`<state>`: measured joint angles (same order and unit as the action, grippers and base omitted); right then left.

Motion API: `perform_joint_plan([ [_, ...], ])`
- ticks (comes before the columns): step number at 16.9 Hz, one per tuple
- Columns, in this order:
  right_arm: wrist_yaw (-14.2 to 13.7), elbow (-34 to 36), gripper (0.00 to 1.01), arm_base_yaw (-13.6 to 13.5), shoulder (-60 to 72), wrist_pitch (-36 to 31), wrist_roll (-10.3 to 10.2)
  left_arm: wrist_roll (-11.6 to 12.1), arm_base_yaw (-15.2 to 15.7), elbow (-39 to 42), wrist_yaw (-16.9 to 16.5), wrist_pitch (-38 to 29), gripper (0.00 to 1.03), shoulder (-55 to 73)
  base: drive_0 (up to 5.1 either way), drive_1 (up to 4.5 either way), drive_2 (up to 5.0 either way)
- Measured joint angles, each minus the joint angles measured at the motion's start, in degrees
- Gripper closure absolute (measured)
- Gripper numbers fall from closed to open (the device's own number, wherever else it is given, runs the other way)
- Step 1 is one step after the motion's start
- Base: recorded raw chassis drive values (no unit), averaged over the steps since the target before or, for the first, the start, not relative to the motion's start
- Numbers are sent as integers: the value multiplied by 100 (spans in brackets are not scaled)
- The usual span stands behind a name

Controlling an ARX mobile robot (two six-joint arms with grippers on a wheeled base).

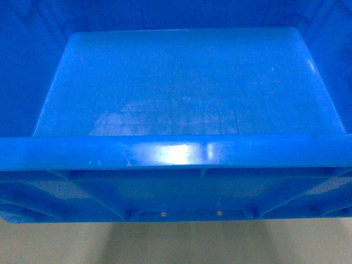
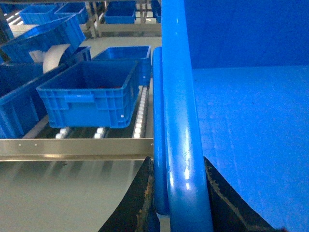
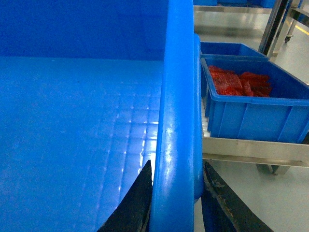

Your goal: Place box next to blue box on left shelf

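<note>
The box [image 1: 187,82], a large bright-blue crate, fills the head view, with its near rim across the middle and its bare floor beyond. My left gripper [image 2: 178,164] is shut on the box's left rim [image 2: 179,106], one black finger on each side. My right gripper [image 3: 176,164] is shut the same way on the right rim [image 3: 176,96]. In the left wrist view, the left shelf [image 2: 140,113] shows white rollers and a metal front rail. A blue box [image 2: 91,94] rests on it, left of the held box's rim.
More blue crates [image 2: 46,34] crowd the racks behind and left of the shelf. In the right wrist view, a blue crate of red items [image 3: 251,104] sits on a metal rack to the right of the held box. Grey floor [image 1: 176,242] lies below.
</note>
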<state>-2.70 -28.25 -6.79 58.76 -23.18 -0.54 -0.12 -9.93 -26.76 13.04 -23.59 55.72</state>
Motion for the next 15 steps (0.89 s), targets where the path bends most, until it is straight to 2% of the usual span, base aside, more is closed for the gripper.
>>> perform_joint_plan([
  [15, 7, 4, 80, 2, 0, 4, 4, -2, 0, 0, 4, 4, 83, 2, 0, 0, 0],
])
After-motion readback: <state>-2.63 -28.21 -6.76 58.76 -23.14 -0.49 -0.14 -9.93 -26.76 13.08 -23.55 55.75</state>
